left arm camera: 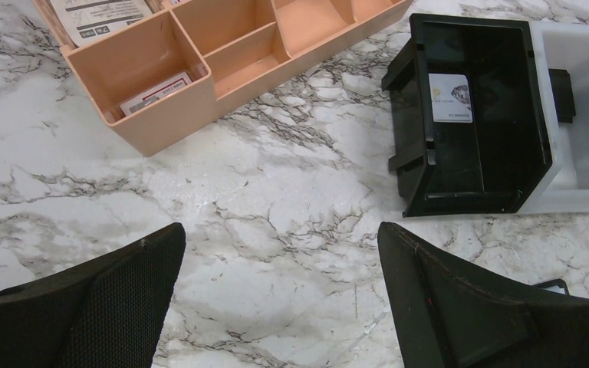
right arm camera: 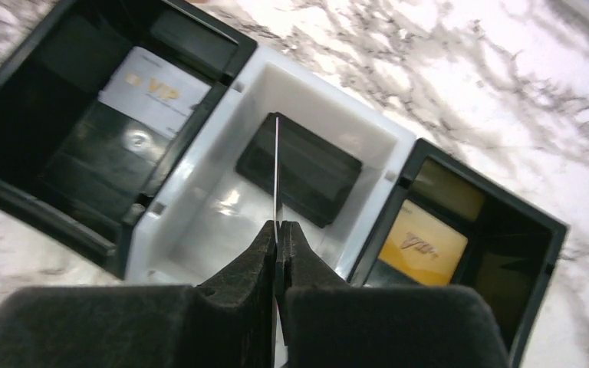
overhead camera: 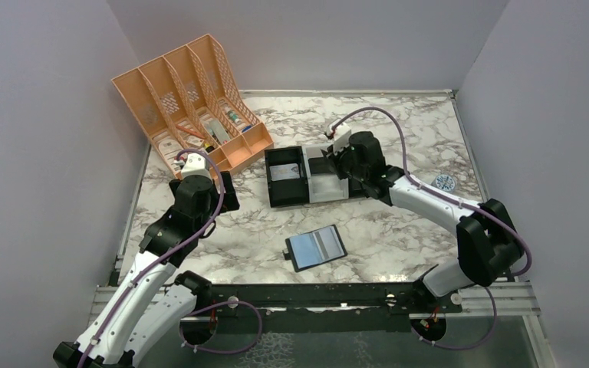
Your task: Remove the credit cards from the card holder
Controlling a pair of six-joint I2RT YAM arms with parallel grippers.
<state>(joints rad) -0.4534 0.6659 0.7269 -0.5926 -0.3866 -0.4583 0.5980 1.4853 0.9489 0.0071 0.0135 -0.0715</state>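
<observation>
The card holder (overhead camera: 316, 247) lies open on the table, blue-grey lining up, in front of the arms. My right gripper (right arm camera: 279, 226) is shut on a thin credit card (right arm camera: 276, 161), seen edge-on, over the white middle compartment of the black-and-white tray (right arm camera: 161, 201). A dark grey-black card (right arm camera: 299, 169) lies flat in that compartment. A silver card (right arm camera: 153, 96) lies in the left black compartment and a yellow card (right arm camera: 422, 241) in the right one. My left gripper (left arm camera: 280, 238) is open and empty above bare table, left of the tray (left arm camera: 414, 115).
An orange divided organizer (overhead camera: 192, 100) with papers and small items stands at the back left, close to the left arm. A small round patterned disc (overhead camera: 444, 182) lies at the right. Walls enclose the table on three sides.
</observation>
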